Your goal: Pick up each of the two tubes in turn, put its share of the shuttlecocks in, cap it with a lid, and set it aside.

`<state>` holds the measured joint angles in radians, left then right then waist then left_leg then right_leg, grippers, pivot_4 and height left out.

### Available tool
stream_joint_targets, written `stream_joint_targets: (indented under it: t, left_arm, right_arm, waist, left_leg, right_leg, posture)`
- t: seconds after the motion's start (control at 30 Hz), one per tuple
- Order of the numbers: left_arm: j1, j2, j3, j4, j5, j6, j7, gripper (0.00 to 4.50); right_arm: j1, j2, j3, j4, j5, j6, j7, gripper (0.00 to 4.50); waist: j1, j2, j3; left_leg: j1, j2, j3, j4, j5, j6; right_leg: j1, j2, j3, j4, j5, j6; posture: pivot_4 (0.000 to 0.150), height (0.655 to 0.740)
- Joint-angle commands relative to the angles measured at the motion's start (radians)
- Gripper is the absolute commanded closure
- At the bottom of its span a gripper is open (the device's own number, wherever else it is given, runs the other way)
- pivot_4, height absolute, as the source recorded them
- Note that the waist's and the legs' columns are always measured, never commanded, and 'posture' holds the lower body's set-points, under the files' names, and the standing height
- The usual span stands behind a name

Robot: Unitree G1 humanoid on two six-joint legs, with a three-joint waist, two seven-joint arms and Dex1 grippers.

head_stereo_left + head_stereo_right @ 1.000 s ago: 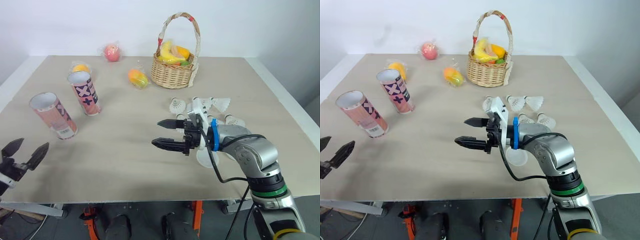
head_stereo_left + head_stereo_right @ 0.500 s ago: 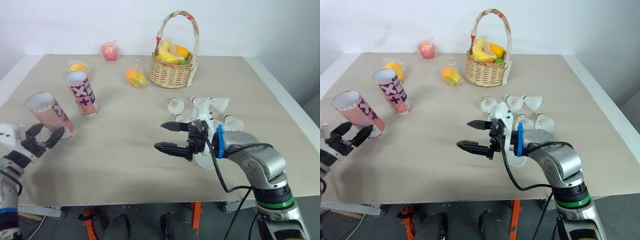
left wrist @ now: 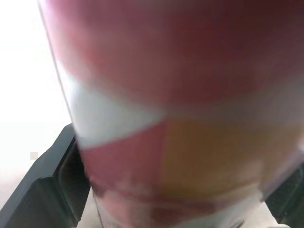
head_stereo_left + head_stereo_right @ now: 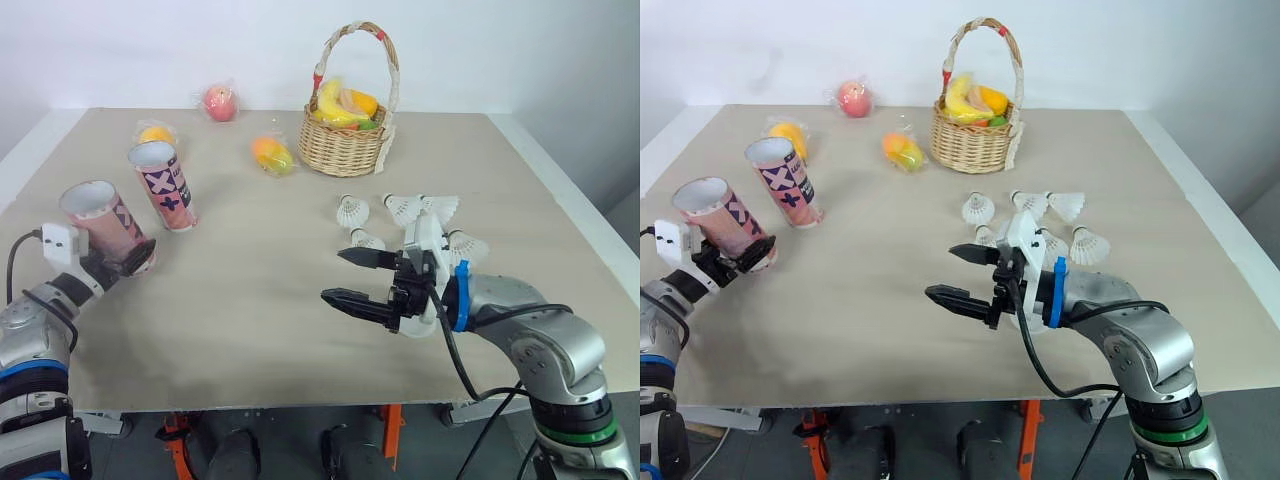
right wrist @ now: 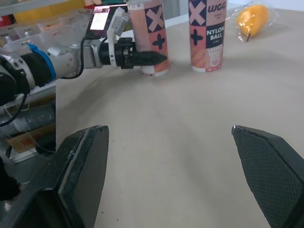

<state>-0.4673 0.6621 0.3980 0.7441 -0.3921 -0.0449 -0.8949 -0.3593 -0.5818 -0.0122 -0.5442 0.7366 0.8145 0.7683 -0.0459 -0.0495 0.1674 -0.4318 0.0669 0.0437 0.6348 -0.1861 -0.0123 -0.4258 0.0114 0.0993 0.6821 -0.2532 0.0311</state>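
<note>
Tube (image 3: 166, 95) close against left tool (image 4: 128, 262)

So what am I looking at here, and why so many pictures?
It is a two-armed robot working at a table. The two wide pictures come from cameras in its head, and the two close ones from cameras on its wrists. On the table stand a farther tube and a nearer tube, with loose shuttlecocks, a basket of fruit and some wrapped fruit. The left jaws are at the nearer tube; whether they grip it yet is unclear. The right jaws hang open above the table, holding nothing.
</note>
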Motion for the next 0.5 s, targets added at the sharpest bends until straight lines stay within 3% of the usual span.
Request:
stream_joint_targets:
  t: [0.03, 0.5]
  left_arm:
    - [0.018, 0.027, 0.018, 0.004, 0.000, -0.033, -0.010, 0.00]
    - [0.002, 0.020, -0.019, 0.008, 0.048, -0.122, 0.009, 0.00]
  right_arm:
    - [0.004, -0.017, -0.040, -0.049, 0.031, 0.000, -0.015, 0.07]
    - [-0.013, -0.034, -0.023, -0.033, 0.040, -0.013, -0.009, 0.07]
  waist:
    - [0.000, 0.000, 0.000]
    - [0.001, 0.000, 0.000]
  left_leg:
    - [0.000, 0.000, 0.000, 0.000, 0.000, 0.000]
    - [0.000, 0.000, -0.002, 0.001, 0.000, 0.000]
  right_leg:
    - [0.000, 0.000, 0.000, 0.000, 0.000, 0.000]
    - [0.001, 0.000, -0.001, 0.000, 0.000, 0.000]
  posture:
    - [0.150, 0.7400]
    - [0.150, 0.7400]
